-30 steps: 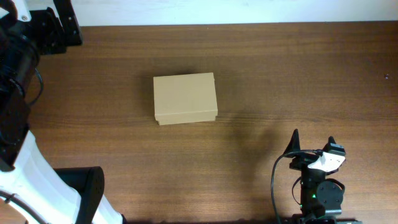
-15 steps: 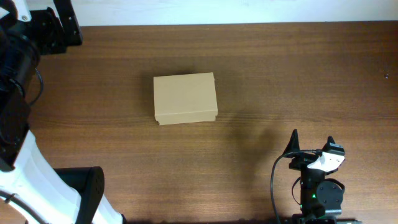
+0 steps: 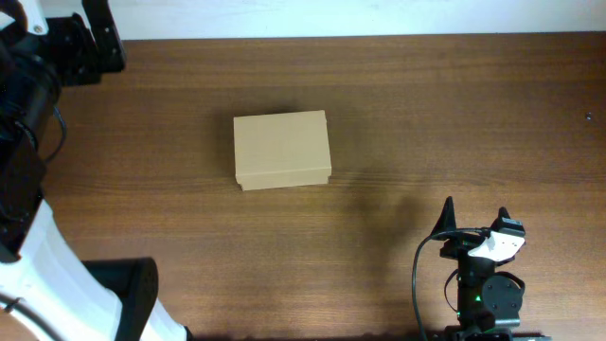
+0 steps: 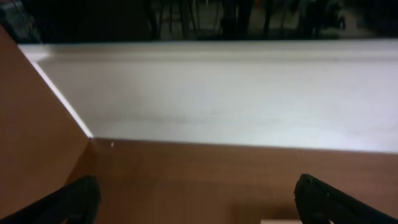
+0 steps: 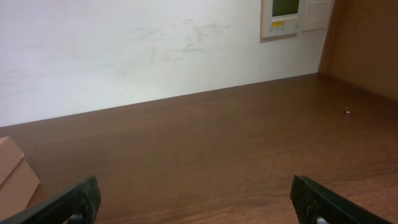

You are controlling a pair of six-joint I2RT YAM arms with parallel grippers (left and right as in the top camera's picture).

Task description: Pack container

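The container is a plain tan cardboard box with its flap lid shut, lying mid-table in the overhead view. Its corner also shows at the left edge of the right wrist view. My right gripper is near the table's front edge, right of and nearer than the box. In its wrist view it is open and empty, and it points toward the back wall. My left gripper is open and empty over bare wood. A pale sliver at that view's bottom edge may be the box.
My left arm runs down the table's left side. A white wall stands behind the table, with a small wall panel at its right. A tiny speck lies on the wood at far right.
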